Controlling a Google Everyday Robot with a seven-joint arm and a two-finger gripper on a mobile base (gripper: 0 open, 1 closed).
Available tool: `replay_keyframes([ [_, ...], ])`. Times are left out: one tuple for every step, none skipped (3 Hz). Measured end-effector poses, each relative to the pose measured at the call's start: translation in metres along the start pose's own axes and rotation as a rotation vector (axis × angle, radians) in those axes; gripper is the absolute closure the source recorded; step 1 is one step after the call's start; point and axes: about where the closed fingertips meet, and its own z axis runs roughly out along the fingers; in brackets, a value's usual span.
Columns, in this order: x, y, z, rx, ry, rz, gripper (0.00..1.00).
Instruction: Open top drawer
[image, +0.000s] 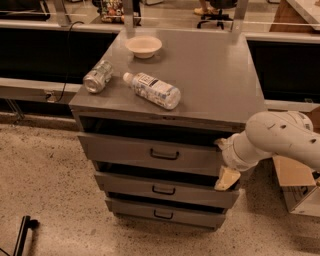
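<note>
The top drawer (130, 151) is the widest grey front under the cabinet's top, with a small black loop handle (164, 155) at its centre. A dark gap shows above its front. Two shallower grey drawers sit below it, the middle one (165, 189) and the bottom one (162, 213), each with a like handle. My gripper (226, 175) is at the right end of the drawer fronts, level with the top drawer's lower right corner and well right of the handle. The white arm (280, 137) reaches in from the right.
On the cabinet top (220, 75) lie a clear plastic bottle (154, 90), a crushed can or bottle (97, 76) and a white bowl (143, 46). A cardboard box (297, 185) stands at the right on the speckled floor. A black base part (22, 235) shows at lower left.
</note>
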Motion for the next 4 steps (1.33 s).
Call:
replay_keyframes([
  [-0.003, 0.002, 0.002, -0.025, 0.019, -0.007, 0.39],
  [-0.007, 0.015, -0.002, -0.065, 0.026, -0.011, 0.52],
  [-0.01, 0.021, -0.007, -0.079, 0.024, -0.015, 0.48],
  [-0.011, 0.019, -0.012, -0.079, 0.024, -0.015, 0.48],
])
